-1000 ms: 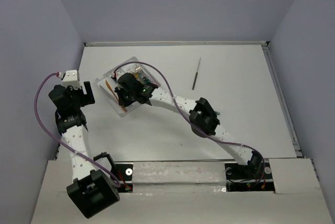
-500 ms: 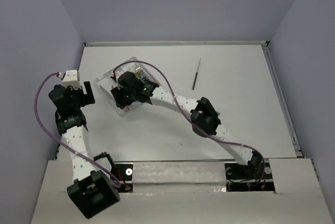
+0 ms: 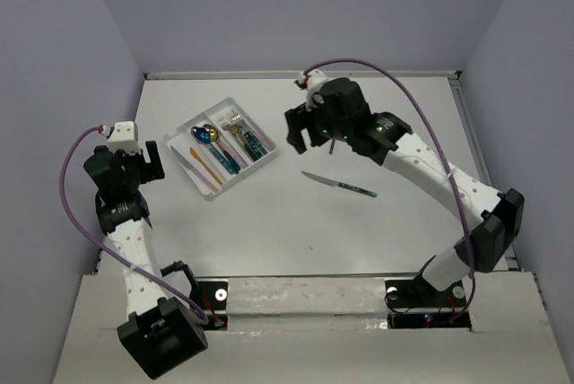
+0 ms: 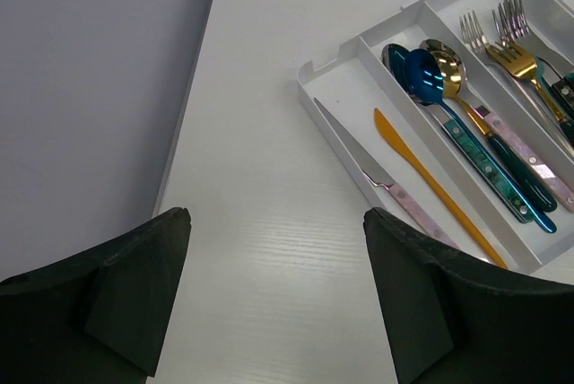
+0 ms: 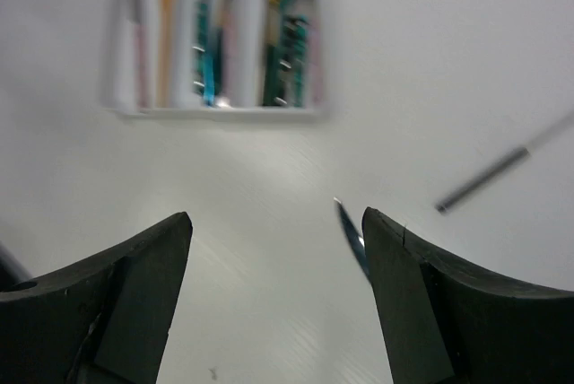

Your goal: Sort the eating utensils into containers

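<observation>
The clear three-compartment tray (image 3: 203,188) lies left of centre. Its compartments hold a pink-handled knife (image 4: 387,184) and an orange knife (image 4: 437,188), then blue and gold spoons (image 4: 423,81), then forks (image 4: 504,32). A teal-handled knife (image 3: 339,185) lies loose on the table, and its blade (image 5: 350,236) shows beside my right fingers. A slim dark utensil (image 5: 491,174) lies behind that knife. My right gripper (image 3: 300,133) hovers open and empty between the tray and these two. My left gripper (image 3: 148,160) stands open and empty just left of the tray.
The table's raised left edge (image 4: 193,97) and the grey wall run close beside my left gripper. The right arm's purple cable (image 3: 404,97) arcs over the far right of the table. A small dark speck (image 3: 311,245) marks the near table surface.
My right arm has swung from above the tray to the far middle of the table, and its jaws now stand open. The tray's contents and the loose knife have come into sight. The left arm stayed put.
</observation>
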Robot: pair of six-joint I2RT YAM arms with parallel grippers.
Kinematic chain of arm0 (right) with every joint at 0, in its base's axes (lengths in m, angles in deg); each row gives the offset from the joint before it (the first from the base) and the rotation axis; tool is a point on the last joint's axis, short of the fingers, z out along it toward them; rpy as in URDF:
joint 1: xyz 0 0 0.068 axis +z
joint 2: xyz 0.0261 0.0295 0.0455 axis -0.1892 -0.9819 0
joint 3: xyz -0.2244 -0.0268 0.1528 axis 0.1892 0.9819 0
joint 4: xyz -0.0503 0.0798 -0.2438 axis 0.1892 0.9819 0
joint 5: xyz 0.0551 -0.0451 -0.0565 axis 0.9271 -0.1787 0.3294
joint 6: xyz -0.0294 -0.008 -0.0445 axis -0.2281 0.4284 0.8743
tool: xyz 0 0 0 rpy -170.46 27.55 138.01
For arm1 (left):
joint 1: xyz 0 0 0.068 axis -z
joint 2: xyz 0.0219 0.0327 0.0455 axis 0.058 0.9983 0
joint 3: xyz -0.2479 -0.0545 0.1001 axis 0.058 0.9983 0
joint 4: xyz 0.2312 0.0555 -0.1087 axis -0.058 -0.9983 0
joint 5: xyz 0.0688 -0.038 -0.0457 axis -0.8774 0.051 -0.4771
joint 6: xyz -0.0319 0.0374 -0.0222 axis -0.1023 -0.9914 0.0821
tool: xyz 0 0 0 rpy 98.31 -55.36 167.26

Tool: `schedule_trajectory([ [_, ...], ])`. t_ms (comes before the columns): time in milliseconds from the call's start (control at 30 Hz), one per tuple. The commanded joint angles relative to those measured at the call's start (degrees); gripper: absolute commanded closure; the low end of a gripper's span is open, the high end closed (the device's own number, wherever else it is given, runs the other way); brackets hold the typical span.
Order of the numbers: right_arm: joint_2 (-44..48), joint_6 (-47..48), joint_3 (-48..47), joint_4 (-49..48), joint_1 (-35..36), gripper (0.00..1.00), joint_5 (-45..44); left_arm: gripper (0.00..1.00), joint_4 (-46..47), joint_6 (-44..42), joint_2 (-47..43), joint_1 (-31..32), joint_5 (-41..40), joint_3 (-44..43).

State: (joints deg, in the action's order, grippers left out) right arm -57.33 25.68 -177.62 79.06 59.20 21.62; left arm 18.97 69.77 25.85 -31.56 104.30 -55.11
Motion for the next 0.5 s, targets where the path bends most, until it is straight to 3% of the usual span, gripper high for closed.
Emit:
schedule_trajectory([
  [0,-1.26,-3.52,15.9,13.31,-10.76,0.17,-7.86,0.1,1.58,-0.2,-1.47,-0.25,2.13,0.4],
  [167,0.68,-2.38,25.23,16.74,-15.23,0.15,-9.46,0.1,1.14,-0.11,-2.17,-0.16,3.63,0.14],
  [467,-8.27,-0.1,24.98,13.68,-20.96,0.16,-7.09,0.1,0.61,-0.29,-2.96,-0.16,4.16,-0.04],
])
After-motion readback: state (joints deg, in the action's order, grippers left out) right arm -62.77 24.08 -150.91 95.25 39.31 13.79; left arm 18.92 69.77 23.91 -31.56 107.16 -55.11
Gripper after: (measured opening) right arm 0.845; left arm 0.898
